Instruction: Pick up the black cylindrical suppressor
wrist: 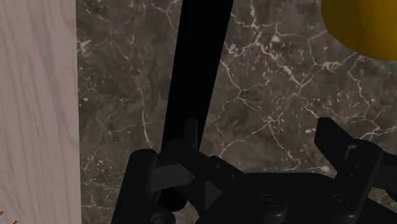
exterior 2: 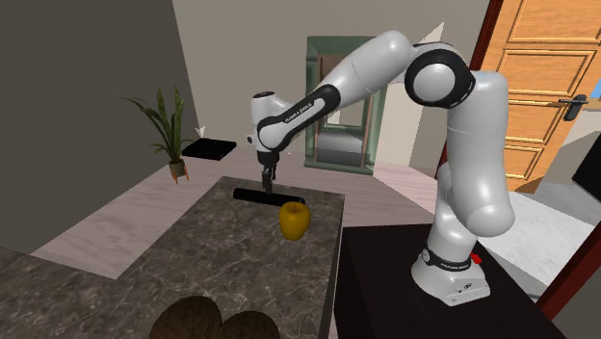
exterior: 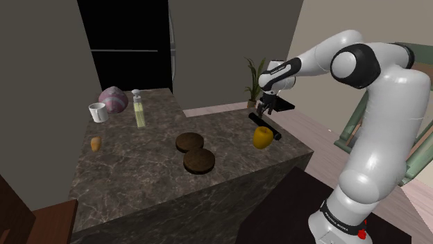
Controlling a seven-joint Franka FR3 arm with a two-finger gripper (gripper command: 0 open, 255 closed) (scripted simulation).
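The black cylindrical suppressor (exterior: 266,127) lies flat on the dark marble counter (exterior: 153,173), close to its far edge, and also shows as a black bar (exterior 2: 268,196) in the second exterior view. My gripper (exterior: 264,113) hangs just above it, pointing down (exterior 2: 269,181). In the wrist view the suppressor (wrist: 200,63) runs lengthwise under one finger (wrist: 189,135) instead of midway in the gripper (wrist: 261,139). The other finger (wrist: 336,143) stands well apart over bare marble. The gripper is open and holds nothing.
A yellow fruit (exterior: 261,137) sits right beside the suppressor (exterior 2: 295,220). Two brown discs (exterior: 193,152) lie mid-counter. A bottle (exterior: 140,111), white mug (exterior: 96,111), pink ball (exterior: 113,99) and small orange item (exterior: 95,143) stand at the shoulder view's left. Floor (wrist: 38,95) lies past the counter edge.
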